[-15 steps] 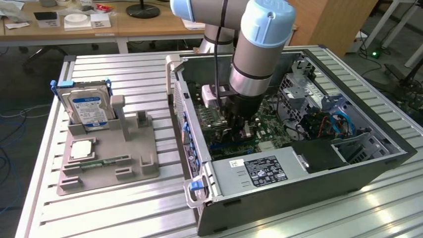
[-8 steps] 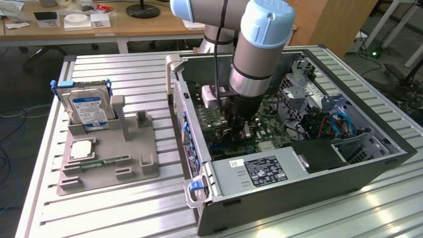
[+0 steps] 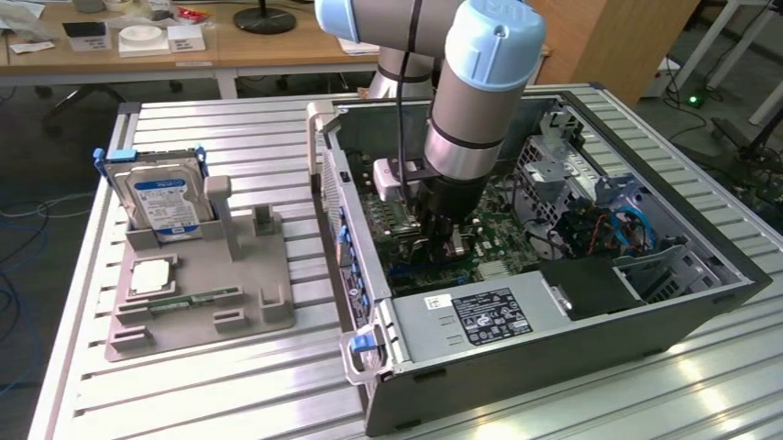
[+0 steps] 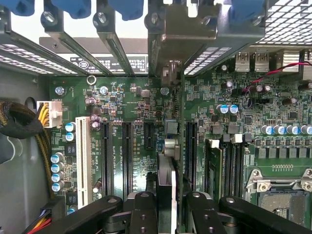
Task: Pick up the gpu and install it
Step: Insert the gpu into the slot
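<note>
Presently I find my gripper (image 4: 171, 207) inside the case (image 3: 526, 353), fingers (image 4: 144, 214) partly closed on the gpu (image 4: 168, 180), held edge-on just above the motherboard (image 4: 136, 122) among its slots

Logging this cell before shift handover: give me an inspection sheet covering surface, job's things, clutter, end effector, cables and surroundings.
Surface: slatted metal table, carrying an open computer case and a grey parts holder.
Job's things: gpu held edge-on in the end effector above the motherboard slots, its bracket up against the rear slot openings.
Clutter: hard drive upright in the holder; a memory stick lies there too.
End effector: end effector shut on the gpu, inside the case.
Cables: yellow-black power bundle; red wire.
Surroundings: wooden desk behind.
</note>
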`<state>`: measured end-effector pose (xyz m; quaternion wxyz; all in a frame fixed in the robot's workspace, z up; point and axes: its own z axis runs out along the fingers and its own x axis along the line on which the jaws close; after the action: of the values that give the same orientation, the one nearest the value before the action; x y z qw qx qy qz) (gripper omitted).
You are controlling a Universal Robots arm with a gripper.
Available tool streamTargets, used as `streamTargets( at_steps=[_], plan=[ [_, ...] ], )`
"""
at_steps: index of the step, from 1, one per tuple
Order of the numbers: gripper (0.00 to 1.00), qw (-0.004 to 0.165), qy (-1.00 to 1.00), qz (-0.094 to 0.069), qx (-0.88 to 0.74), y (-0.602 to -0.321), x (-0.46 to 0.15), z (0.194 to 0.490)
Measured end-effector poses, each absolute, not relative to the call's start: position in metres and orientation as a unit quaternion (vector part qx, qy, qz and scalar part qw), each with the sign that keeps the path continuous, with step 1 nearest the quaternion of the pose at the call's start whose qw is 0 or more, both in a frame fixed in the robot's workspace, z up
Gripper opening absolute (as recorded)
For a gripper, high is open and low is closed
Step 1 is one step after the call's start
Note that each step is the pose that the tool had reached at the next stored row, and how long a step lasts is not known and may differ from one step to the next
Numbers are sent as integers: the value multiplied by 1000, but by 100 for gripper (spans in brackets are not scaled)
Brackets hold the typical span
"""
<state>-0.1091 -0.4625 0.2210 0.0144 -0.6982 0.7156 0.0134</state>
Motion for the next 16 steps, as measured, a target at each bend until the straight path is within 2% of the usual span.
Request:
streamTargets(
  at_steps=[16],
  plan=[
    [28, 14, 714, 13, -699, -461, -111, 221]
  ],
)
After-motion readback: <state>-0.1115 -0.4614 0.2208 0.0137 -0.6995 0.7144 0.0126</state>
